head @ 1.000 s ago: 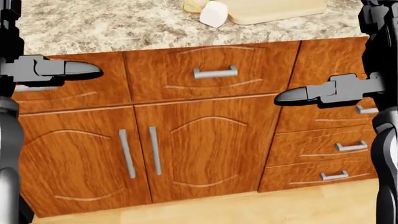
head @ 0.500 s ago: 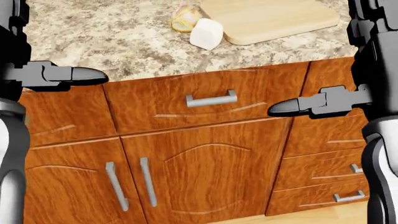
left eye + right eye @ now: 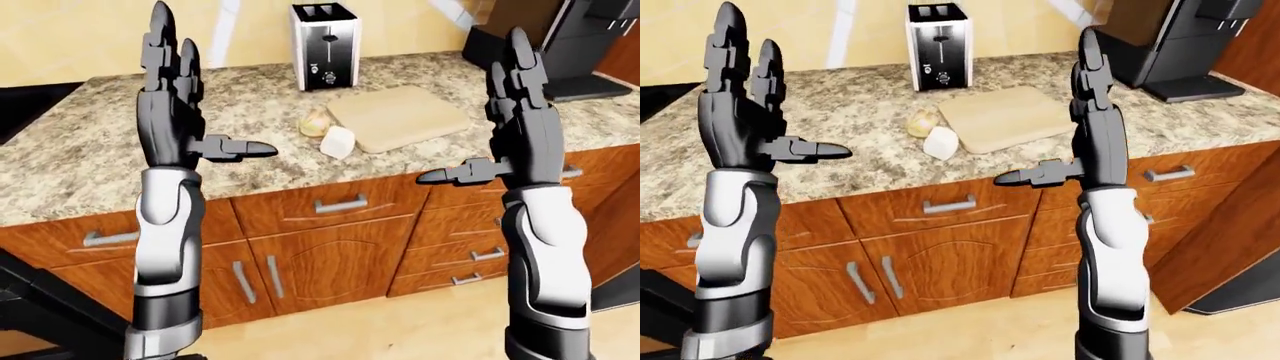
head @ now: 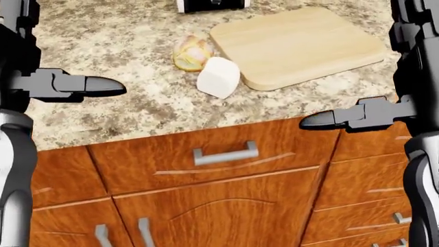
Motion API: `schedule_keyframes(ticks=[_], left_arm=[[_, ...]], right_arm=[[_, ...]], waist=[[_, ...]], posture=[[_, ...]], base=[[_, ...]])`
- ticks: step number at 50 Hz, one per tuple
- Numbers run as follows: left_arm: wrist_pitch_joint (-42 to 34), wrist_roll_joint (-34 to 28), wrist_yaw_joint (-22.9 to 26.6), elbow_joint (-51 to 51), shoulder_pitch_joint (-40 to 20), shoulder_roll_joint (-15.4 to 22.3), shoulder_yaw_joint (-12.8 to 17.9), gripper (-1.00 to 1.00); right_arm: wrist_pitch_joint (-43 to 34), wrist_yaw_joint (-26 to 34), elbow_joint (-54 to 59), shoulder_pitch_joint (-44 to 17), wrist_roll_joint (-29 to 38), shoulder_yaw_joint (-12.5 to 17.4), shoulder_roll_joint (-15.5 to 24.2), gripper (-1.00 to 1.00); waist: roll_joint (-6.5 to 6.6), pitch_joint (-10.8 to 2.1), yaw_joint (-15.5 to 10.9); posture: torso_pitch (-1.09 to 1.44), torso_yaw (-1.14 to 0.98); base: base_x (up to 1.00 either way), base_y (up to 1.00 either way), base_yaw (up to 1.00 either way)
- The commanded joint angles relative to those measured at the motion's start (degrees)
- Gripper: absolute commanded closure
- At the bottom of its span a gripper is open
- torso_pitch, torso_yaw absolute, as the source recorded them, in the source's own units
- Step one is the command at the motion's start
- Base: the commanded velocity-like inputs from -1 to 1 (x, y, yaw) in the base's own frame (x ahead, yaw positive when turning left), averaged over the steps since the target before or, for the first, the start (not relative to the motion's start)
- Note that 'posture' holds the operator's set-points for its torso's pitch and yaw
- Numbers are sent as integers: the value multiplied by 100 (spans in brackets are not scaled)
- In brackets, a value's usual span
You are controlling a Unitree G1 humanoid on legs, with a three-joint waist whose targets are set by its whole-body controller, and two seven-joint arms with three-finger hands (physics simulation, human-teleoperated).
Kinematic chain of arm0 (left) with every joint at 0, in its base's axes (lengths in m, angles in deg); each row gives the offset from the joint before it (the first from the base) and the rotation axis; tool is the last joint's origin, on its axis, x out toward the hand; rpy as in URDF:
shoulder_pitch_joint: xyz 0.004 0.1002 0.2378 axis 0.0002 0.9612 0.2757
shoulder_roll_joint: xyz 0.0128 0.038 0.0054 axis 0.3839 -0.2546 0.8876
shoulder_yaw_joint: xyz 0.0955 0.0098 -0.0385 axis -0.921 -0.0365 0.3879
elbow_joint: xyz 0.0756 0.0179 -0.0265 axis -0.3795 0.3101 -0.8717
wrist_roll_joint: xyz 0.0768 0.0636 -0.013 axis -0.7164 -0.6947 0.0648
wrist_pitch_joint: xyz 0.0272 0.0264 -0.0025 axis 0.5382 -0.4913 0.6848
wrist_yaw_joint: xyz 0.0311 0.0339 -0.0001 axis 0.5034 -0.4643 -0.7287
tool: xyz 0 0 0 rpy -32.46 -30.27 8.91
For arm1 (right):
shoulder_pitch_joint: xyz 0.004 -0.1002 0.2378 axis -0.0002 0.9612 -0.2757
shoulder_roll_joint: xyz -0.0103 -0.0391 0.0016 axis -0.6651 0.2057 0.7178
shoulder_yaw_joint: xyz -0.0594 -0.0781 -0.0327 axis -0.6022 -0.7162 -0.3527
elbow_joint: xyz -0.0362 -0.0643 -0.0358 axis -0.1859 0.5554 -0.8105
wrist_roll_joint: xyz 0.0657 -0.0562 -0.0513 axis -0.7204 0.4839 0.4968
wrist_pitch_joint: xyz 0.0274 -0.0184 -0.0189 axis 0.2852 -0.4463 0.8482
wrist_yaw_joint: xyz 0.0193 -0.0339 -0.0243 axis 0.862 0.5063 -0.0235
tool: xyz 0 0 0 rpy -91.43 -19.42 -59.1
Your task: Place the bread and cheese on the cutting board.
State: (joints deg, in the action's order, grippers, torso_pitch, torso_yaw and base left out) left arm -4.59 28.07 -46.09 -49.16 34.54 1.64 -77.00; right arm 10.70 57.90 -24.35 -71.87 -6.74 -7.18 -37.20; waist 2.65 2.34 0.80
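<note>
a: so, how far along is it?

b: nothing is done yet, as far as i can judge. the cutting board (image 4: 298,43) lies bare on the table (image 4: 109,41), and both foods sit off it.

a: where exactly?

b: the cheese (image 4: 218,77), a pale white block, rests just beside the board's lower left corner, close enough that it may be touching the edge; i cannot tell for sure. the bread (image 4: 191,52), a small yellowish roll, sits just above and left of the cheese, touching it or nearly so, also beside the board.

a: and the hands?

b: the left robot hand (image 3: 170,97) is raised with fingers spread upward and thumb jutting sideways, holding nothing. the right robot hand (image 3: 520,105) stands the same way, fingers apart and empty. in the left-eye view the foods and board lie between the two hands, beyond them over the table; the bread and cheese are to the right of the left hand and to the left of the right hand.

a: what is left, then?

b: everything, i would say: each item needs a reach, a grasp, a short carry and a release on the board. the moves look short, since both foods sit right by it. a toaster (image 3: 325,45) stands beyond the board, well clear of either hand.
</note>
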Motion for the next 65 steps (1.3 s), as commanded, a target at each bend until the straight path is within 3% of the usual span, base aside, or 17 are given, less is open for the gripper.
schedule_keyframes(ticks=[1,2,3,4,9,12,14,15,23,26,27,35,38,49,56,60,65], left_arm=[[114,0,-21,-123,-123,64,77,-100],[140,-11,-18,-97,-112,58,73,-100],[126,-6,-22,-105,-111,54,70,-100],[115,-2,-22,-120,-103,53,72,-100],[158,-41,-25,-67,-105,44,57,-100],[145,-31,-17,-83,-96,43,63,-100],[156,-34,-5,-77,-103,45,61,-100],[158,-39,-6,-66,-104,42,58,-100],[175,-61,17,-116,-77,28,48,-100],[180,-73,21,-110,-87,29,47,-100],[177,-80,20,-104,-95,28,43,-100],[189,-87,26,-109,-60,22,47,-100],[204,-105,22,-55,-84,28,47,-100],[207,-116,13,-23,-100,31,49,-100],[182,-113,19,-74,-80,23,44,-100],[176,-111,32,-112,-61,16,38,-100],[170,-120,29,-120,-64,9,33,-100]], right_arm=[[433,-6,1,49,25,-33,-49,-100],[112,8,-96,-147,-3,-9,21,-100],[76,9,-113,-167,-6,-13,28,-100],[81,8,-104,-167,-3,-11,32,-100],[137,-12,-77,-129,-15,-4,15,-100],[96,-21,-88,-142,-22,-2,12,-100],[71,-25,-87,-162,-29,-7,22,-100],[402,-49,62,14,-6,-21,-48,-100],[365,-18,-45,44,4,-38,-60,-100],[24,14,-190,-160,-20,-23,4,-100],[44,0,-177,-126,-11,-15,1,-100],[92,5,-140,-72,33,-12,6,-100],[102,-13,-131,-86,52,-4,21,-100],[119,-87,-71,-84,142,-30,18,-100],[-82,-116,-98,-95,90,1,5,-100],[-94,-81,-125,-109,60,-8,9,-100],[-115,-62,-187,-86,38,3,9,-100]], waist=[[89,-122,-4],[290,-198,-13],[48,-142,-77],[147,-131,-54],[-54,-100,-109],[-257,-122,-150],[-632,-149,-161],[-467,-131,-157],[-321,-74,-17],[13,-167,49],[-139,-120,49],[-335,-236,-85],[-295,-329,-138],[-263,-112,-99],[-246,-285,-57],[-258,12,-132],[-243,12,-145]], posture=[[0,0],[0,0],[0,0],[0,0],[0,0],[0,0],[0,0],[0,0],[0,0],[0,0],[0,0],[0,0],[0,0],[0,0],[0,0],[0,0],[0,0]], base=[[23,0,0],[21,0,0],[21,0,0],[20,0,0],[12,0,0],[5,0,0],[15,0,0],[16,0,0],[10,0,0],[0,0,0],[0,0,0],[0,0,0],[0,0,8],[0,0,22],[2,0,0],[27,0,0],[33,0,0]])
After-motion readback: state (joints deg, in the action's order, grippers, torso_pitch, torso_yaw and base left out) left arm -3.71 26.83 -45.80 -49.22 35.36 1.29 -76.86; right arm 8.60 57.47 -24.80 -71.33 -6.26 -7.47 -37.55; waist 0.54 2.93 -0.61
